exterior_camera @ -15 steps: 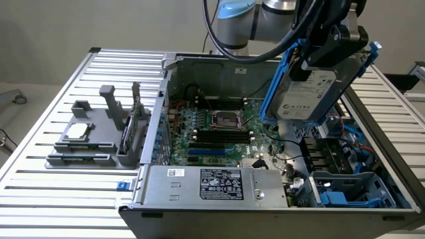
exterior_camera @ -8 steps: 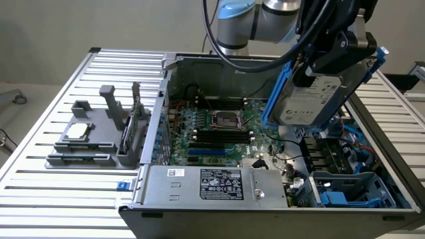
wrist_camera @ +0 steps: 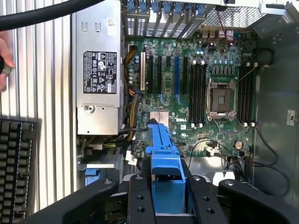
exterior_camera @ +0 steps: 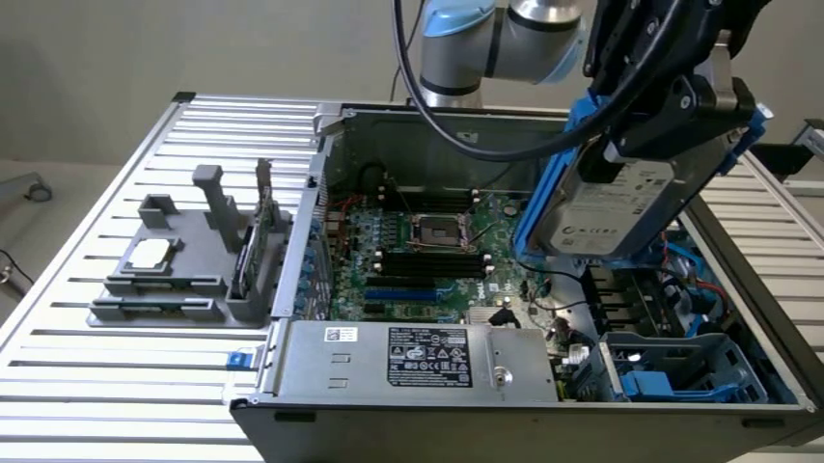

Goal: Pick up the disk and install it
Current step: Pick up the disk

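End effector (exterior_camera: 627,145) clenched on the disk (exterior_camera: 603,214), gripping its upper end. Fingers (wrist_camera: 140,198) sit on either side of the blue carrier frame (wrist_camera: 164,156). Disk hangs below the end effector with its long axis steeply tilted and its label facing outward. It is held over the open computer case (exterior_camera: 373,130), apart from the motherboard (exterior_camera: 425,251) beneath. Blue drive cage (exterior_camera: 682,371) lies further below the end effector, so the disk is judged not yet installed. Case rests on bench (exterior_camera: 103,386).

Two downward views
Exterior view slants down, farther off; wrist view plumb, nearer; shared: flat green motherboard (exterior_camera: 425,253) (wrist_camera: 196,95).
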### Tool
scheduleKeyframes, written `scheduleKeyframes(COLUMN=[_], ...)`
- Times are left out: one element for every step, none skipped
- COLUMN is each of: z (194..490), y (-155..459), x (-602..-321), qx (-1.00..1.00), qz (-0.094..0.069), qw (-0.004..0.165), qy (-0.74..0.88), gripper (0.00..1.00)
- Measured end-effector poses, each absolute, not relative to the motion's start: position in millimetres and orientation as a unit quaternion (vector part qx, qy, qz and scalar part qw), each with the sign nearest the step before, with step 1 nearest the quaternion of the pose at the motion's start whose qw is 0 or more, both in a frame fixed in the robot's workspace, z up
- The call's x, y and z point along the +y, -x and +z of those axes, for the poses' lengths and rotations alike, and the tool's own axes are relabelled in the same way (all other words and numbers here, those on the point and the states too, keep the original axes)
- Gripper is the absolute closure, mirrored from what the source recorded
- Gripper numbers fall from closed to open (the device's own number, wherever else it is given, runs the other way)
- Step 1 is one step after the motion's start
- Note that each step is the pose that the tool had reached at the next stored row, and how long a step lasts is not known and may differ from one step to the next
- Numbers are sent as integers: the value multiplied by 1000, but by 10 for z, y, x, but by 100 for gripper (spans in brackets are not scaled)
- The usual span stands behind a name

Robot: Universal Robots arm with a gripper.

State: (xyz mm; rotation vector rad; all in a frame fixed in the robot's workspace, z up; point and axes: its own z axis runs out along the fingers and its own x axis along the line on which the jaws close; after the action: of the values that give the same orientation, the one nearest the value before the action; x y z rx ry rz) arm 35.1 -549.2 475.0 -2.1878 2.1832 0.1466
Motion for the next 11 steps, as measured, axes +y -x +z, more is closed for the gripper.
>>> scheduleKeyframes(z=[4750,4750,4750,4750,4750,4750,4750,4750,4750,4750,4750], y=[-355,-360,-363,-366,-368,-371,-373,-375,-378,-379,-381], x=[-5510,-5530,-5550,-5571,-5592,-5613,-5635,-5657,-5681,-5703,-5724], qx=[706,706,706,706,706,707,707,707,707,707,708], qz=[47,47,47,47,47,47,47,47,47,47,47], qw=[24,24,24,24,24,24,24,24,24,24,24], qy=[707,706,706,706,706,706,705,705,705,705,705], gripper=[67,67,67,67,67,67,67,67,67,67,67])
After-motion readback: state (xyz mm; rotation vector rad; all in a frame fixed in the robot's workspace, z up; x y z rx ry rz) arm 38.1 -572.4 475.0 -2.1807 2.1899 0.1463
